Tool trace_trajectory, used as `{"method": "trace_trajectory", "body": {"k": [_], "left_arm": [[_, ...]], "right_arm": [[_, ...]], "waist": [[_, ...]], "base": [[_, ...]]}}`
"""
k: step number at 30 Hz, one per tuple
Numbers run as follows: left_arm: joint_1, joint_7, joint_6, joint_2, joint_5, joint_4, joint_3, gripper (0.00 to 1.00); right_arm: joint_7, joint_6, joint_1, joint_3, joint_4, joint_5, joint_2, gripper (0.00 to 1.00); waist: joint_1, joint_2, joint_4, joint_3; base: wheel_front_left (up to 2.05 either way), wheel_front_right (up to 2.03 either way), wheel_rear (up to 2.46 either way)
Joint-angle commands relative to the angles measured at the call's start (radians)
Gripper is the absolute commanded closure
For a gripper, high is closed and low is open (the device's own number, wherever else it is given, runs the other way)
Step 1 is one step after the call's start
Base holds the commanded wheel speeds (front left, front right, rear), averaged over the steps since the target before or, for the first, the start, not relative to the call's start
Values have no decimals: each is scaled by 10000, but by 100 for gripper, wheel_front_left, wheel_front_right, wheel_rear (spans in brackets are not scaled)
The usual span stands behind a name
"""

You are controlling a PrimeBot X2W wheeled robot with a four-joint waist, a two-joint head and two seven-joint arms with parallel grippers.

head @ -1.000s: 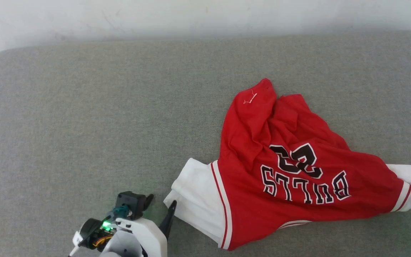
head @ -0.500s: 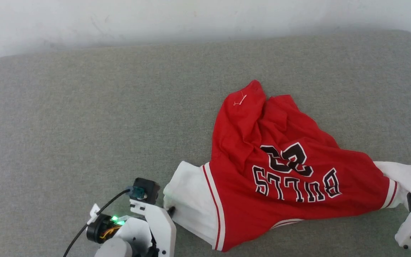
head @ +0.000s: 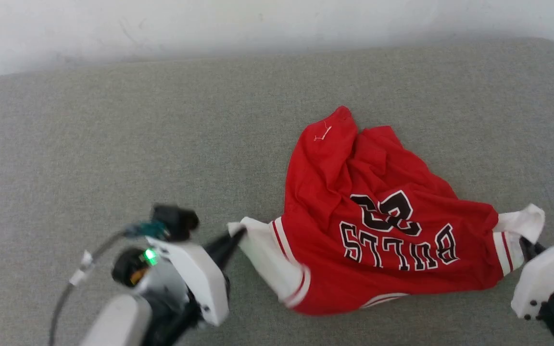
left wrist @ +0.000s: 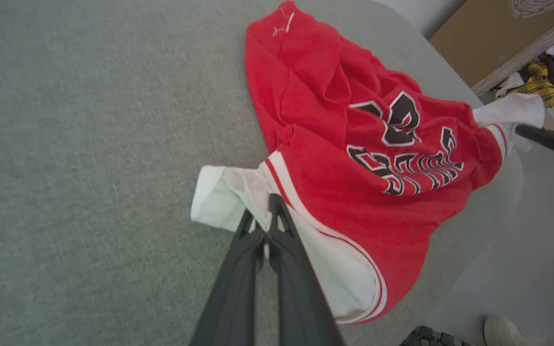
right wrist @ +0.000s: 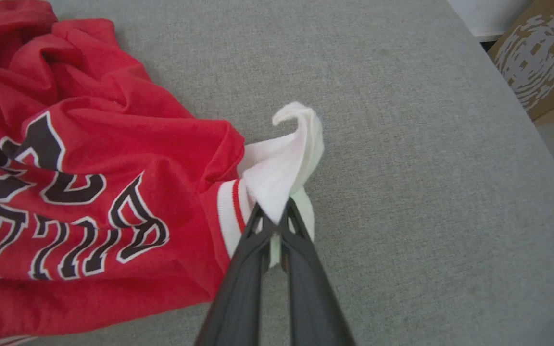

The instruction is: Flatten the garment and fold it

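Head view: left arm (head: 161, 283) blurred, right arm (head: 546, 283) cropped at the edge; garment (right wrist: 89, 192) cut off in right wrist view.

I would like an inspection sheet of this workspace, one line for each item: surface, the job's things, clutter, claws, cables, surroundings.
Surface: grey padded surface, rounded corners.
Job's things: garment, red, crumpled, its lettering upside down in the head view.
Clutter: nothing seen.
Claws: left claw shut on the garment at one white sleeve; right claw shut on it at the other sleeve.
Cables: cable loops out from the left wrist, apart from the garment.
Surroundings: pale wall; cardboard box; heap of clothes past the surface's edge.
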Motion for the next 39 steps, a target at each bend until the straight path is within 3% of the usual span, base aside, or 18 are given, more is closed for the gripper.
{"method": "trace_trajectory", "body": {"k": [1,5,10,12,16,19,25,33,39], "left_arm": [[-580,-106,-68,344,-457,-489,211,100],[-1919,-59,-73,943,-1386,-1295,760,100],[-4479,110,113,1424,-1415,-1195,1589,100],[-5061,103,256,1451,-1257,-1092,1692,100],[-7396,-95,882,1483,-448,-440,1934,100],[-9098,-686,1425,1459,387,249,2047,100],[-11856,-2102,2186,1240,1218,1416,2372,100],[-14005,-4329,2282,1102,1335,2626,2867,100],[-13486,-4975,1831,1183,1170,3527,2839,100]], "right_arm": [[478,-21,-319,419,-442,36,-367,100],[1788,-21,-1444,1612,-1261,472,-1693,100],[2994,-21,-4224,3166,-1666,932,-3589,100],[3116,-21,-4910,3420,-1581,1013,-3857,100],[3316,-21,-7713,4379,-1001,1109,-4459,100],[3020,-21,-9705,5020,-461,871,-4618,100],[2005,-21,-12903,5617,640,77,-4213,100],[-464,-21,-15430,5125,2450,-1262,-3462,100],[-1273,-21,-15041,5251,3879,-1063,-3123,100]], "waist": [[0,0,-21,123],[0,0,-106,605],[0,0,-255,1666],[0,0,-281,1899],[0,0,-386,2877],[0,0,-433,3574],[0,0,-575,4501],[0,0,-581,4942],[0,0,-398,4776]], "base": [[0,0,0],[0,0,0],[0,0,0],[0,0,0],[0,0,0],[0,0,0],[0,0,0],[0,0,0],[0,0,0]]}}
